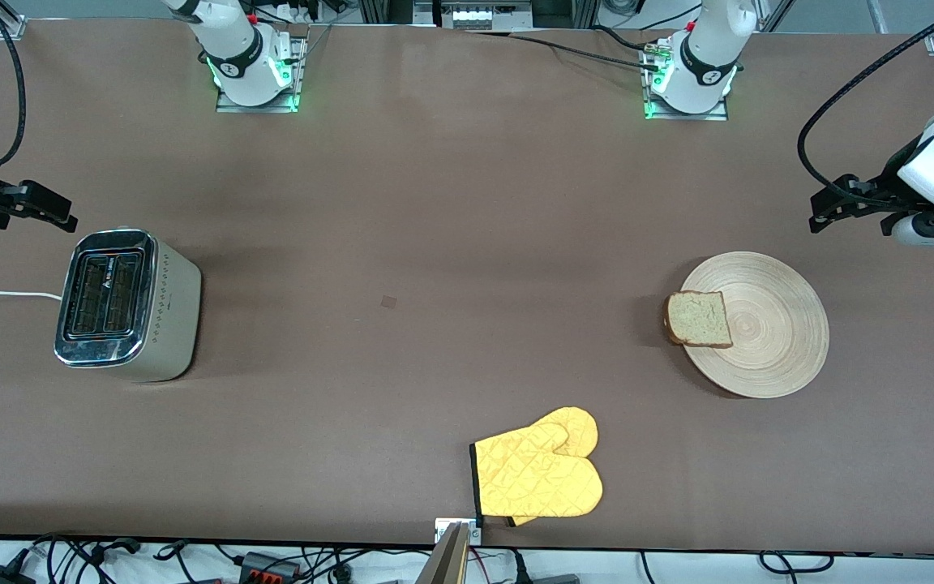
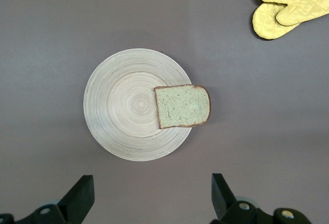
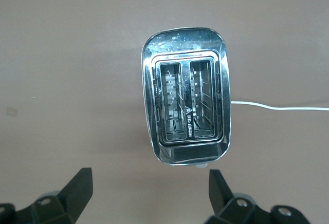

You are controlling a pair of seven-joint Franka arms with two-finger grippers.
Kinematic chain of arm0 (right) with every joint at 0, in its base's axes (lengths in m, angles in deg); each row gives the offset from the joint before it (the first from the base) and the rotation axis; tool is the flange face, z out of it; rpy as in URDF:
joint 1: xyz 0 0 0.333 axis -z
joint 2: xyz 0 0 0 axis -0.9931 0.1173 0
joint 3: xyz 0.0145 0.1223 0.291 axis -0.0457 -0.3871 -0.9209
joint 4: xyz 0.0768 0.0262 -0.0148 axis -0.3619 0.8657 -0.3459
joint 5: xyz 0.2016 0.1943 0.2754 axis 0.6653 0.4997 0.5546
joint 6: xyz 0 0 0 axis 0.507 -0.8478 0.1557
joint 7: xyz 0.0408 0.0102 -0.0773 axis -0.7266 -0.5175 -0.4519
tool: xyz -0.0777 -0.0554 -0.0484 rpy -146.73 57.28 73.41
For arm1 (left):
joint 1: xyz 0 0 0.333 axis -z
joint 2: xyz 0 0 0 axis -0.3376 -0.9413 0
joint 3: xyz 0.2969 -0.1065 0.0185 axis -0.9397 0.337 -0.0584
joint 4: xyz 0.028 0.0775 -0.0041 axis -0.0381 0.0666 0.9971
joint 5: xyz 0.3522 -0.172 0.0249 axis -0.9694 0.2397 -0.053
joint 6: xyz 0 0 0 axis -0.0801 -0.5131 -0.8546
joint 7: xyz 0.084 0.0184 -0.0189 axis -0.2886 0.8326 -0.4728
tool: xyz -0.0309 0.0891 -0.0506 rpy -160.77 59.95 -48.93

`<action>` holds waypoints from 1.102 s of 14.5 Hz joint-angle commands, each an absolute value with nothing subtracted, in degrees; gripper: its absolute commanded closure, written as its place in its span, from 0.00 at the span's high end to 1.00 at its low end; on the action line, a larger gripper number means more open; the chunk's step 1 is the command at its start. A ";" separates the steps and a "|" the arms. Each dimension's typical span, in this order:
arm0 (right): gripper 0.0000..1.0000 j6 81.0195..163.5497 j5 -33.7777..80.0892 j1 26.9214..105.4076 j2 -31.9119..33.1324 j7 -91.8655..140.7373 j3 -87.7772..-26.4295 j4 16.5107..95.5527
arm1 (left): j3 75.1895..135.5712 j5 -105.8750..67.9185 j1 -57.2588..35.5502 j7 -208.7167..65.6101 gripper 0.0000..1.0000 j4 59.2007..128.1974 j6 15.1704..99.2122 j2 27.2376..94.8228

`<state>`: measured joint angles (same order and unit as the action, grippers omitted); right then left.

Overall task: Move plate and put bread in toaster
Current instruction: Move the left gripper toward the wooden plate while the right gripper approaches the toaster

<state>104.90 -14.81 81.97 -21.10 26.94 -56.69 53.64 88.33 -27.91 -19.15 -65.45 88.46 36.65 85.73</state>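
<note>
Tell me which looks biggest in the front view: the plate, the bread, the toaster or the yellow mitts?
1. Toaster and plate: too alike to rank.
2. Yellow mitts.
3. Bread, smallest, lying on the plate's edge.

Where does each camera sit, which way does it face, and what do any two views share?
Front view: high across the table, facing both bases; shows toaster, plate, bread, oven mitt.
Left wrist view: looks down between open left pincer fingers at plate and bread.
Right wrist view: looks down between open right pincer fingers into the toaster's slots.
Shared: front and left wrist views both show plate, bread and mitt.
</note>
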 commanded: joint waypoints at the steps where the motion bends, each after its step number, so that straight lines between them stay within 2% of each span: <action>1: 1.00 104.57 -15.45 81.86 -22.85 26.92 -56.84 54.74 | 88.64 -27.44 -19.64 -64.40 1.00 89.44 36.36 87.18; 7: 1.00 104.49 -15.62 81.94 -22.85 26.83 -56.75 54.66 | 88.64 -27.88 -19.55 -64.14 1.00 89.35 36.27 87.18; 13: 1.00 104.75 -15.19 82.12 -22.68 26.92 -56.66 54.83 | 88.64 -27.62 -19.46 -64.23 1.00 86.45 29.95 85.60; 16: 1.00 105.63 -15.18 82.21 -22.33 26.92 -56.58 55.18 | 88.64 -27.44 -19.55 -64.22 1.00 86.10 29.85 85.07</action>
<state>104.91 -14.81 82.03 -21.36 26.95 -56.56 53.78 88.41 -27.91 -19.14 -65.45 87.68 31.26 85.69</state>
